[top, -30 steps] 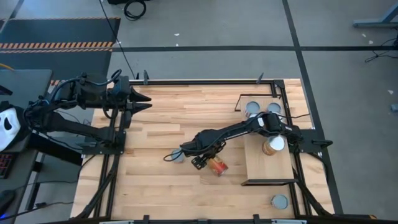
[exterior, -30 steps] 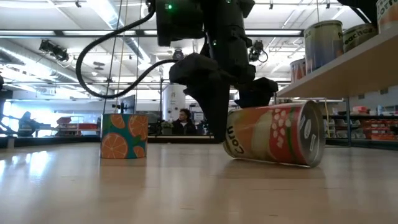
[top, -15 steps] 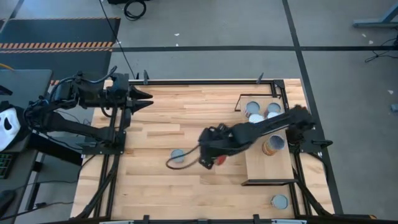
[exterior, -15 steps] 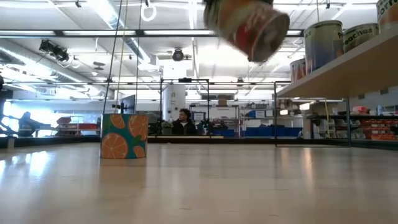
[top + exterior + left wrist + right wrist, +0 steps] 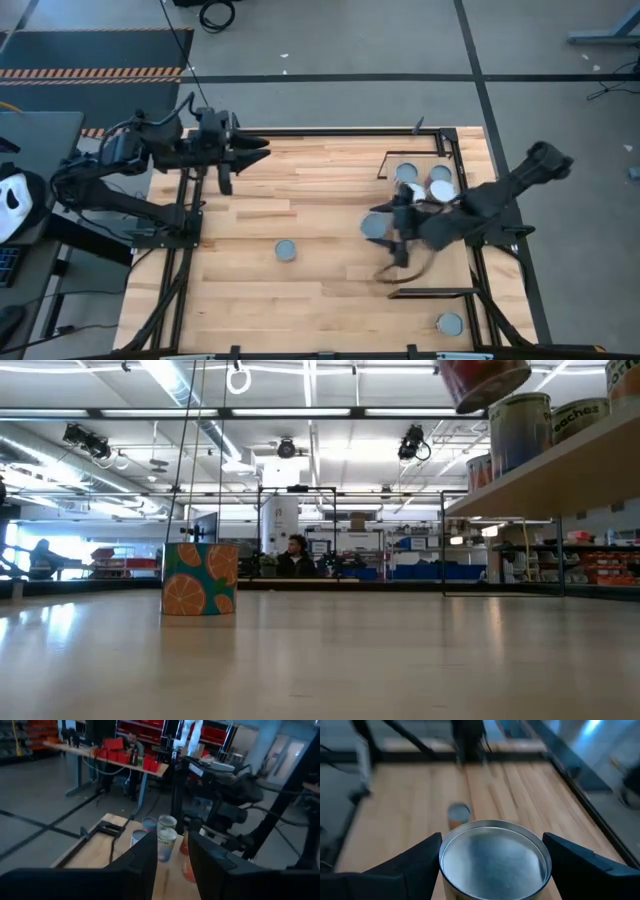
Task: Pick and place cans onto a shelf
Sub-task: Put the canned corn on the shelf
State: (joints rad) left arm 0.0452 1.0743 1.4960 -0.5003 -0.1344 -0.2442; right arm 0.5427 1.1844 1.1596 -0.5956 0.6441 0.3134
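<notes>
The table [image 5: 300, 190] carried the shelf [image 5: 440, 285] on its right side, with four cans [image 5: 420, 180] standing at the shelf's far end. The right gripper [image 5: 492, 852] held one can [image 5: 494, 859] between its wide-spread fingers, lifted in the air near the left edge of the shelf. Another can [image 5: 286, 249] stood alone in the middle of the table, and one more [image 5: 449, 323] near the front right corner.

The biggest risk, I think, was that the carried can would hit the standing cans and knock them over. It could also slip, because the fingers gripped only its sides.

The left gripper [image 5: 255, 150] was moving at the far left with its fingers narrowly apart, holding nothing.
</notes>
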